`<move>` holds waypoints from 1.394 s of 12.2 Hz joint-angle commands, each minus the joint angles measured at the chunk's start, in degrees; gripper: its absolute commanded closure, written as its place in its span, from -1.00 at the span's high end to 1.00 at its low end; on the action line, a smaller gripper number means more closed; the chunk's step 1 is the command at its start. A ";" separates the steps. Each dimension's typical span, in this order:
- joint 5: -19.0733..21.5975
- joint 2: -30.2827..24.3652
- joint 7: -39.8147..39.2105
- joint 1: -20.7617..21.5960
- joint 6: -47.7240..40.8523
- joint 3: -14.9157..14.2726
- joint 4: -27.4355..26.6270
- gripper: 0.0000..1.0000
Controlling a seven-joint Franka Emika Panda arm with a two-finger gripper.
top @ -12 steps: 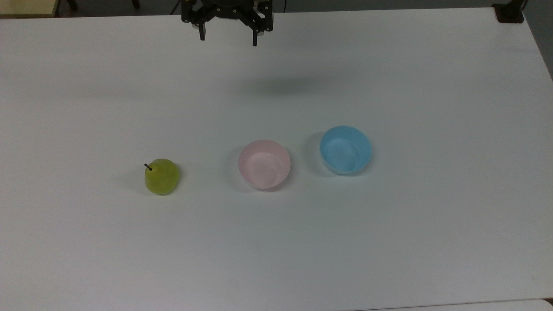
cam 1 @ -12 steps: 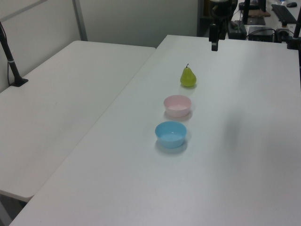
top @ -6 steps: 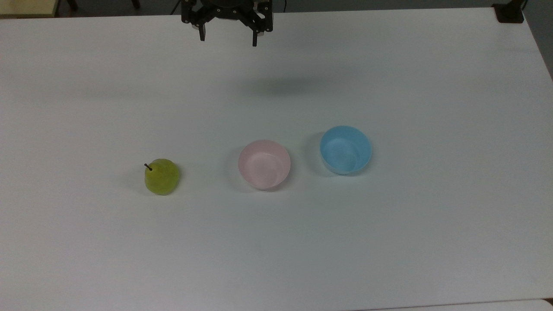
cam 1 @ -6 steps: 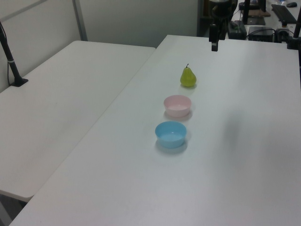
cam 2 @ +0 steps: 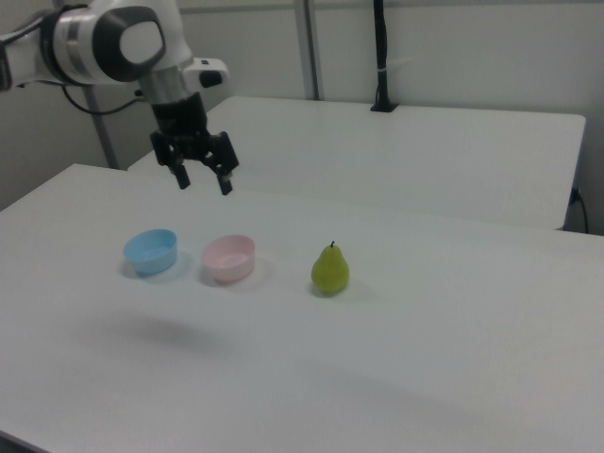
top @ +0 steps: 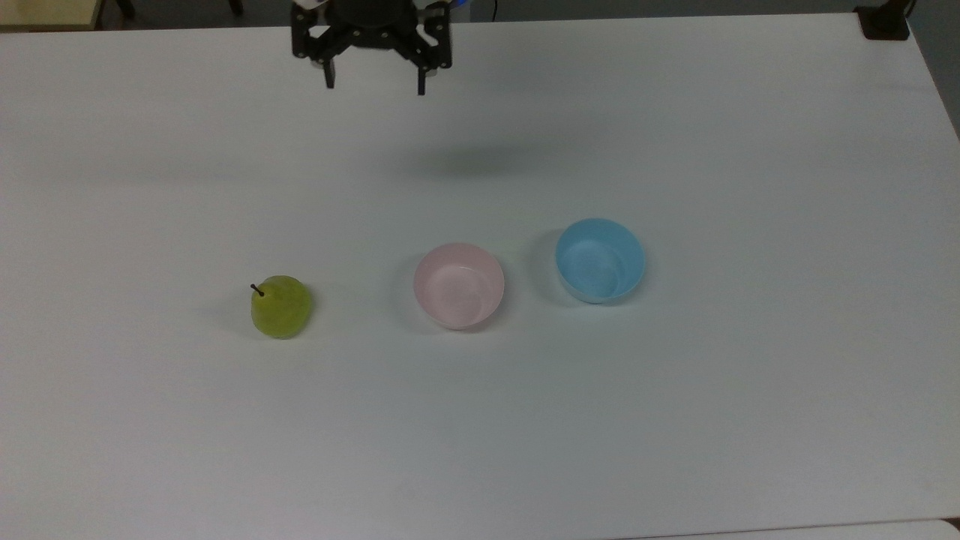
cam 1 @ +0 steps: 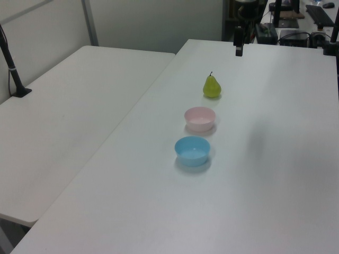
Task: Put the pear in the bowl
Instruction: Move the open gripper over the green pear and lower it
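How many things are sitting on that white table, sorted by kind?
Bowls: 2, a pink bowl and a blue bowl
Pears: 1, the pear
Total: 3

In the top view the gripper point(top: 373, 81) is cut off by the picture's upper edge above its knuckles, so the arm behind it is out of frame, and the white tabletop point(top: 675, 420) runs off the left and lower edges, its near corners unseen. In the left view the gripper point(cam 1: 239, 51) is small against the dark clutter past the tabletop's far edge, and its two fingers merge into one dark bar. There the near wall of the bowl point(cam 1: 199, 119) hides its floor.
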 commanded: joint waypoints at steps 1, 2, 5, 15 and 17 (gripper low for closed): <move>1.18 3.56 -4.33 -3.36 7.52 -0.54 -0.45 1.00; 1.09 5.06 -5.12 -4.94 9.46 -0.54 0.16 1.00; 0.48 9.80 -5.92 -7.93 15.60 -0.71 0.78 1.00; -1.98 22.03 -7.06 -10.58 32.85 -0.71 0.78 1.00; -1.98 23.52 -6.89 -10.58 35.57 -0.71 0.78 1.00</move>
